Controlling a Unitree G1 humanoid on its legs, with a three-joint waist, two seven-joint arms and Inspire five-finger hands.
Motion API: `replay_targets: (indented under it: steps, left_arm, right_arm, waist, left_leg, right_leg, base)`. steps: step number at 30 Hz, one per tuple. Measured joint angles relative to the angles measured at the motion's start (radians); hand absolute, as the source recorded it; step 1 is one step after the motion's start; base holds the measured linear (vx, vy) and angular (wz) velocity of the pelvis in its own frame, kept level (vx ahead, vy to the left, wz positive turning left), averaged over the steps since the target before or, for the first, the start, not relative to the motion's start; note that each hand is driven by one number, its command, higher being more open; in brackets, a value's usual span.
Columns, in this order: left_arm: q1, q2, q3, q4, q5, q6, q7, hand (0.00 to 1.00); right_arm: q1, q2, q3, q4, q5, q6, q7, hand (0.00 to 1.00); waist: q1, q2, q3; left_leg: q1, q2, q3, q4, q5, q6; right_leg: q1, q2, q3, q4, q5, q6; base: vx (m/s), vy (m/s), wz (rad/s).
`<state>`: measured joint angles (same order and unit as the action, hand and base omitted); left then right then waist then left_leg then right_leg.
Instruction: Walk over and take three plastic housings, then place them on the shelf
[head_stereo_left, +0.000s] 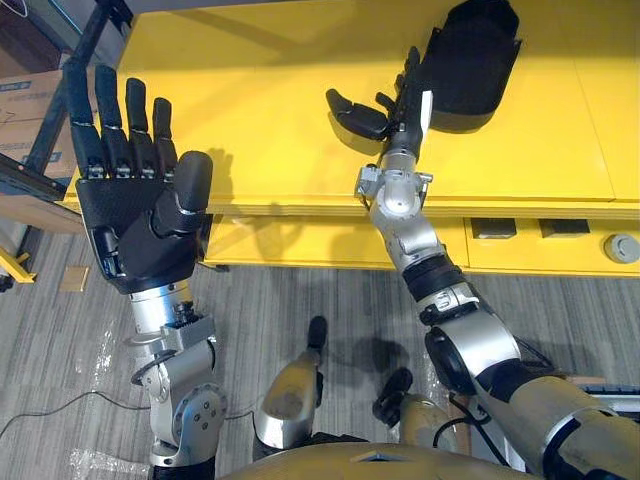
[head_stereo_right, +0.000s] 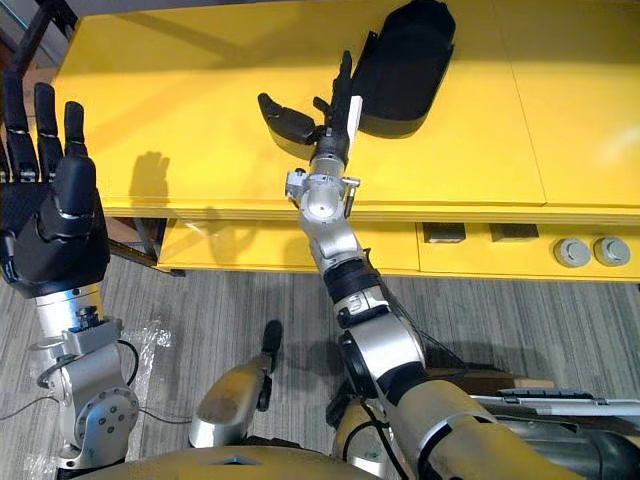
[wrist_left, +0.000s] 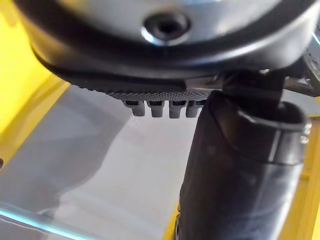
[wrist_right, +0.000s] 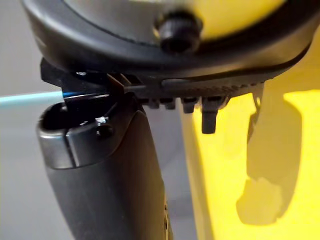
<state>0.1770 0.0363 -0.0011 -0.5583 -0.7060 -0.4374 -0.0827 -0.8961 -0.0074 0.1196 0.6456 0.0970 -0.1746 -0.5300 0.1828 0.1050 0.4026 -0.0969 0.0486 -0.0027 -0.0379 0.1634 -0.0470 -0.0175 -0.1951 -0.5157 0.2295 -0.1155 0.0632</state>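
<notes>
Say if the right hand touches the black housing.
Cannot tell. Both eye views show the right hand against the edge of the black housing, no gap or contact plain.

Yellow bench (head_stereo_left: 260, 100), top divided by seams. One black plastic housing (head_stereo_left: 478, 65) is laid flat directly on it, toward far side, right of centre. Two grey round items stand on lower shelf. Grey plank floor (head_stereo_left: 300, 300) is seen below.
</notes>
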Motion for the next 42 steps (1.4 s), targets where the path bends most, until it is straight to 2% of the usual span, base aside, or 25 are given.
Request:
replay_targets:
  steps: [8,10,23,31,36,42]
  left_arm:
    - [-0.024,0.001,-0.043,0.001,0.001,0.002,0.018,1.0]
    - [-0.025,0.001,-0.048,0.004,0.002,0.004,0.025,1.0]
    - [-0.024,0.004,-0.064,0.04,0.002,0.011,0.027,1.0]
    - [-0.013,0.013,-0.082,0.096,0.002,0.053,0.024,1.0]
    - [0.022,0.013,-0.082,0.1,0.0,0.055,0.015,1.0]
    - [0.034,0.013,-0.081,0.147,-0.028,0.055,-0.009,1.0]
  right_arm:
    - [0.0,0.022,-0.011,-0.012,-0.052,-0.008,-0.088,1.0]
    - [0.01,0.041,-0.008,-0.02,-0.053,-0.005,-0.091,1.0]
    - [0.087,0.051,0.04,-0.075,-0.054,-0.009,-0.096,1.0]
    - [0.149,0.061,0.073,-0.105,-0.092,-0.009,-0.088,1.0]
    - [0.206,0.063,0.088,-0.105,-0.097,-0.009,-0.091,1.0]
    - [0.232,0.06,0.08,-0.105,-0.126,-0.007,-0.116,1.0]
  waist:
    - [-0.009,-0.006,0.012]
    - [-0.021,-0.006,0.013]
    - [-0.028,-0.008,0.012]
    - [-0.038,-0.014,0.008]
    - [-0.046,-0.04,-0.038]
    - [-0.048,-0.039,-0.057]
  left_leg:
    - [0.004,0.0,0.023,0.0,0.0,0.0]
    - [0.011,0.0,0.03,0.0,-0.001,0.001]
    - [0.043,0.008,0.066,0.0,-0.012,0.002]
    - [0.075,0.011,0.076,-0.002,-0.022,0.0]
    - [0.075,0.014,0.079,-0.002,-0.028,0.0]
    - [0.075,0.015,0.079,-0.002,-0.029,0.0]
  right_leg:
    - [-0.013,-0.004,0.022,0.011,0.0,0.001]
    - [-0.012,-0.005,0.029,0.013,0.0,0.001]
    - [0.006,0.004,0.06,0.001,0.006,0.007]
    - [0.039,0.01,0.067,-0.018,0.01,0.011]
    - [0.05,0.019,0.069,-0.05,0.02,0.013]
    - [0.06,0.024,0.066,-0.071,0.032,0.013]
  base:
    - [0.0,-0.034,-0.07]
    - [-0.01,-0.034,-0.11]
    - [0.0,-0.027,-0.07]
    - [0.01,-0.025,-0.03]
    - [0.02,-0.02,-0.03]
    - [0.0,0.0,0.0]
